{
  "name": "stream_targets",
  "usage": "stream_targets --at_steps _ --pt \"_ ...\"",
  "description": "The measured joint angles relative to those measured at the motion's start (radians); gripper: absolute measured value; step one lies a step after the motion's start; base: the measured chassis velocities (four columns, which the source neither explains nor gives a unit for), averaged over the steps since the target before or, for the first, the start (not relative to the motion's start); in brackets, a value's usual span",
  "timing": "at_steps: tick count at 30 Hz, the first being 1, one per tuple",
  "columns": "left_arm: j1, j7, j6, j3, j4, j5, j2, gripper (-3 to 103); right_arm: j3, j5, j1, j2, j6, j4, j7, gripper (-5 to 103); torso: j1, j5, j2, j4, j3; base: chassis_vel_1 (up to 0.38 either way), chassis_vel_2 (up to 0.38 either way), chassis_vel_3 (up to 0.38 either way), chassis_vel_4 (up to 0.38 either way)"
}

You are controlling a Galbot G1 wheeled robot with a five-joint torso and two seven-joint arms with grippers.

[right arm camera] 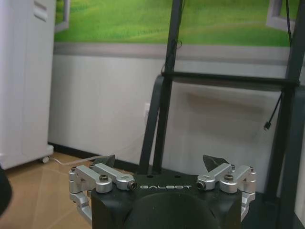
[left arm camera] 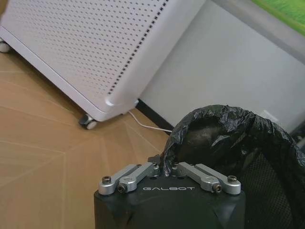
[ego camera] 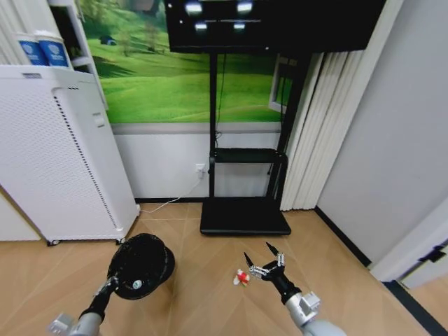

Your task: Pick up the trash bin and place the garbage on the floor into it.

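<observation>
The trash bin (ego camera: 142, 264), black mesh lined with a black bag, hangs tilted just above the floor (ego camera: 203, 308) at the lower left. My left gripper (ego camera: 114, 281) is shut on its near rim. In the left wrist view the left gripper (left arm camera: 164, 170) pinches the bag-covered rim of the trash bin (left arm camera: 228, 143). One piece of garbage, a crumpled red-and-white wrapper (ego camera: 241, 278), lies on the boards. My right gripper (ego camera: 264, 259) hovers open just right of and above it. The right wrist view shows the right gripper (right arm camera: 161, 163) spread wide with nothing between its fingers (right arm camera: 107, 160).
A tall white perforated air purifier (ego camera: 56, 154) stands at the left on casters, with a white cable (ego camera: 171, 201) running to the wall. A black TV stand (ego camera: 245, 218) sits behind the wrapper, with curtains (ego camera: 318, 133) and a grey wall to the right.
</observation>
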Motion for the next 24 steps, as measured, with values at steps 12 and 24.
stream_targets --at_steps 12,24 --pt "-0.017 -0.117 -0.031 -0.129 0.063 0.11 0.059 4 -0.168 -0.037 0.218 -0.006 -0.149 -0.294 0.085 100 0.0 0.0002 0.0 0.0003 0.0 0.036 0.053 -0.027 -0.042" --pt "0.042 -0.067 -0.05 -0.163 -0.019 0.124 0.051 4 -0.279 -0.098 0.396 0.064 -0.104 -0.644 0.083 100 0.0 0.0002 0.0 0.0003 0.0 0.0 0.0 0.0 0.0"
